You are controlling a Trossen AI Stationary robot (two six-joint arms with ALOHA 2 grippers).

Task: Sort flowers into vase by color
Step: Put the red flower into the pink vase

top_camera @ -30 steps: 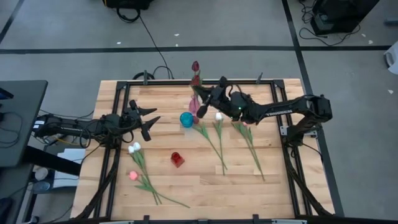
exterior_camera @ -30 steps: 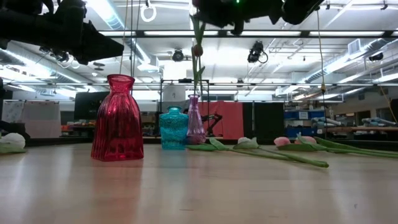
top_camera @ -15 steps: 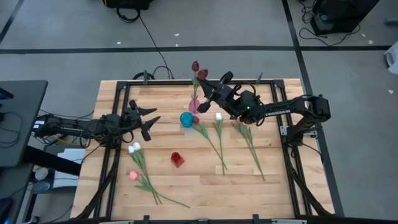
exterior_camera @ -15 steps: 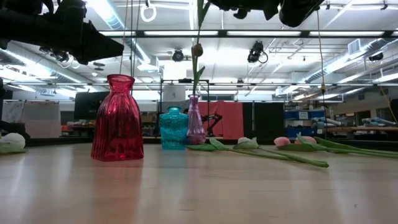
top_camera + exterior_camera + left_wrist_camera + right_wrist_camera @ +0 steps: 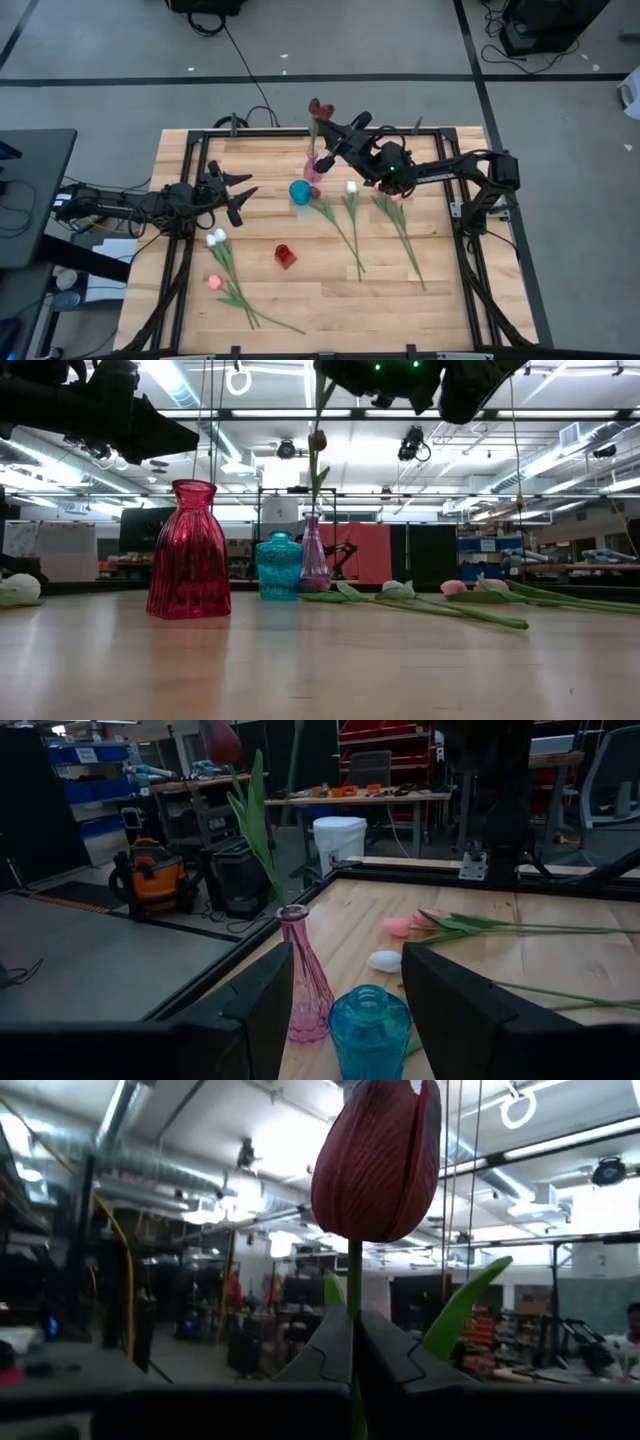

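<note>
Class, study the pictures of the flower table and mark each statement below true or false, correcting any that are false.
1. The right claw is shut on the maroon tulip. True.
2. The left claw holds a white tulip. False: it is open and holds nothing.
3. Three vases stand on the table: the red vase, the blue vase and the pink vase. True.
4. The blue vase holds flowers. False: nothing shows in it.
5. No tulips lie on the table. False: several lie flat, including a white tulip.

Overhead, table-level and 2 wrist cameras; 3 share the pink vase (image 5: 313,168).
</note>
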